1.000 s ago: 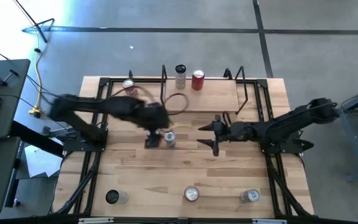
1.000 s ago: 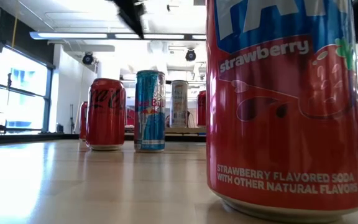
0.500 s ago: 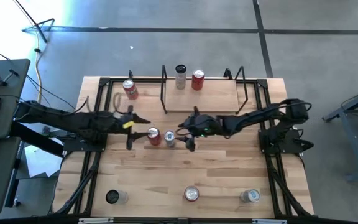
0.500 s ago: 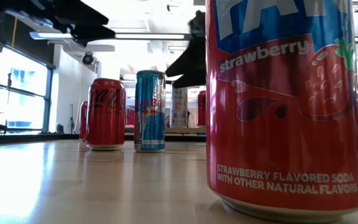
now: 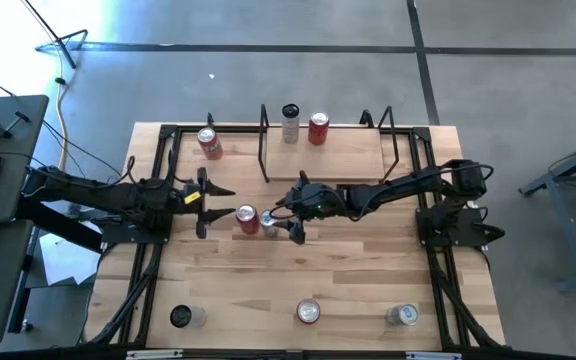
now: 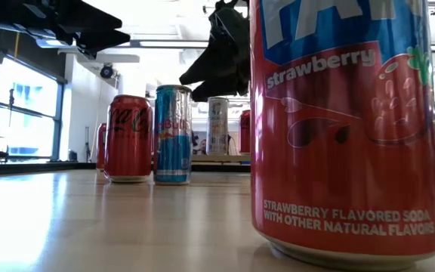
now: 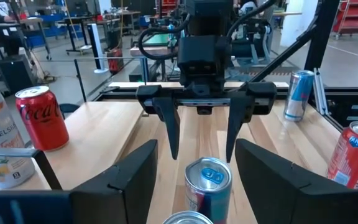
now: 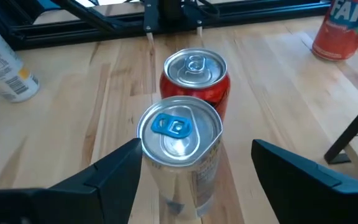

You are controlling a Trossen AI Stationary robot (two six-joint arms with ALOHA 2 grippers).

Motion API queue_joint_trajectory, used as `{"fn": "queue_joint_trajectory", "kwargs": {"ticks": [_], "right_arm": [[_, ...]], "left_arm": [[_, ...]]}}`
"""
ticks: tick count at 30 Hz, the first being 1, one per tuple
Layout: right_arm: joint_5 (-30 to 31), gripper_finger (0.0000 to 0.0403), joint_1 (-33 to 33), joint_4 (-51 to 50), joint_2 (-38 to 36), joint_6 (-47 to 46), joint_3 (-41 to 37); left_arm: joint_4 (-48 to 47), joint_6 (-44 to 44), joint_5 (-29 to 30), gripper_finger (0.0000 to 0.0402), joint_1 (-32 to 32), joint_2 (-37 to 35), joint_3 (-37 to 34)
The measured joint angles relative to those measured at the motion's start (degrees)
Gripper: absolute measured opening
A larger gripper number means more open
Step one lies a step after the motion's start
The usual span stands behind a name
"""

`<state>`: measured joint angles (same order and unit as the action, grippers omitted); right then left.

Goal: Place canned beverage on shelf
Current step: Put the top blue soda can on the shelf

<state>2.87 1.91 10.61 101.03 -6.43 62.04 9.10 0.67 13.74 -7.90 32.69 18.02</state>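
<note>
A slim silver-and-blue can (image 5: 270,224) stands on the tabletop beside a red cola can (image 5: 246,218). Both also show in the low view, the slim can (image 6: 172,134) next to the red can (image 6: 128,137). My right gripper (image 5: 290,215) reaches in from the table's right, open, with its fingers on either side of the slim can (image 8: 179,143). My left gripper (image 5: 204,202) is open and empty, left of the red can; its wrist view (image 7: 196,149) looks over both cans. The shelf (image 5: 348,152), a light-wood board between black rods, lies at the far side. My right gripper has one finger (image 8: 126,165) against the slim can's upper side wall (image 8: 146,155); the other finger (image 8: 291,171) stands apart from it. The fingers come in tilted downward from the table's right. The can stands on the table on its base.
A silver can (image 5: 289,122) and a red can (image 5: 317,128) stand on the shelf. Another red can (image 5: 208,142) stands at the far left. Three cans stand along the near edge, among them the strawberry soda (image 6: 346,128) close to the low camera.
My left gripper has drawn back from the two cans toward the table's left edge. My right gripper has gone toward the table's left and now has the slim can between its open fingers. The slim can has slid a little left, toward the red can.
</note>
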Motion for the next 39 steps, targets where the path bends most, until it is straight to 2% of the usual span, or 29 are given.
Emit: {"fn": "queue_joint_trajectory", "kwargs": {"ticks": [24,27,31,36,39], "right_arm": [[0.33,0.0285,0.66,13.25,7.69,-1.16,0.04],[0.55,0.0269,0.74,13.76,8.30,-1.18,0.04],[0.33,0.0224,0.74,14.01,8.39,-0.84,0.04],[-3.48,0.0221,0.73,12.03,7.03,3.81,0.01],[-5.75,0.0221,0.76,8.72,2.95,6.82,-0.07]], "left_arm": [[0.17,-0.46,-0.04,0.0204,0.00,0.02,0.00],[0.17,-0.60,-0.04,0.0204,0.00,0.02,0.00],[0.10,-1.07,-0.04,0.0204,0.00,0.02,0.02],[-0.31,-1.04,-0.04,0.0204,0.00,0.04,0.01],[-0.33,-0.74,-0.04,0.0204,0.00,0.02,0.02]]}}
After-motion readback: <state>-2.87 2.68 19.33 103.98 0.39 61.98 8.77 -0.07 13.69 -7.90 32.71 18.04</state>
